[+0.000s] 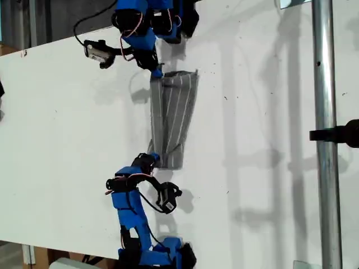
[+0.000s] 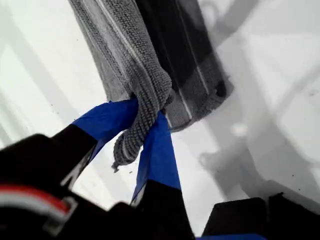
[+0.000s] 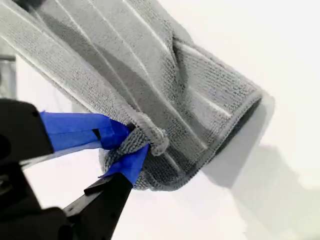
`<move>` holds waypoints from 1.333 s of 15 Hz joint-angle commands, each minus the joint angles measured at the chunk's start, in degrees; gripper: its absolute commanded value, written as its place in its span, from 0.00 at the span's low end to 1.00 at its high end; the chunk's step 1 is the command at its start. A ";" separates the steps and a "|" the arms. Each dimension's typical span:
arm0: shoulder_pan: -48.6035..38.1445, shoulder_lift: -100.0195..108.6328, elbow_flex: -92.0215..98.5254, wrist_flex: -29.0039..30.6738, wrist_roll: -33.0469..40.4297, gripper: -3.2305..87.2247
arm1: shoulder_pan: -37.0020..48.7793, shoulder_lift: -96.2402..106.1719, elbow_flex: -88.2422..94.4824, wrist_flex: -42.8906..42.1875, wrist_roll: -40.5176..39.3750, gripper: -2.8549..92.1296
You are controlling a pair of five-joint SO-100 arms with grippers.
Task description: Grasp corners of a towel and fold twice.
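Observation:
The towel [image 1: 175,115] is a dark grey cloth with white pinstripes, lying as a long narrow strip on the white table [image 1: 67,123]. One long edge is raised off the table between two blue arms. One arm's gripper [image 1: 157,71] pinches the strip's far end, and the other arm's gripper [image 1: 153,161] pinches its near end. The wrist views do not show which arm is which. My first gripper [image 2: 145,116] is shut on a bunched corner [image 2: 131,140] of the towel [image 2: 125,45]. My second gripper [image 3: 137,142] is shut on another bunched corner [image 3: 152,140] of the towel [image 3: 150,65].
A vertical metal pole [image 1: 328,134] with a black clamp [image 1: 342,133] stands at the exterior view's right. Both arm bases sit at the table's far edge [image 1: 168,22] and near edge [image 1: 157,252]. A wrist camera [image 1: 98,51] juts out beside the far arm.

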 commanded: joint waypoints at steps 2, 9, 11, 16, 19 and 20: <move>0.26 6.77 -0.62 -6.06 8.09 0.00 | 5.36 12.22 0.35 -1.14 -5.89 0.03; 2.81 6.86 8.70 -6.94 9.23 0.00 | -8.35 -2.46 2.81 -4.48 3.16 0.03; 4.83 5.80 11.25 -6.68 9.49 0.00 | -12.48 -8.88 2.46 -2.81 8.88 0.03; 2.72 7.38 10.20 -3.60 9.58 0.00 | -8.17 -13.01 -4.57 -0.35 5.80 0.03; -1.67 8.26 5.27 -2.02 11.07 0.00 | 0.88 -17.23 -11.69 2.46 2.55 0.03; -2.55 8.35 5.27 -2.29 11.25 0.00 | 3.69 -15.82 -11.60 3.78 2.37 0.03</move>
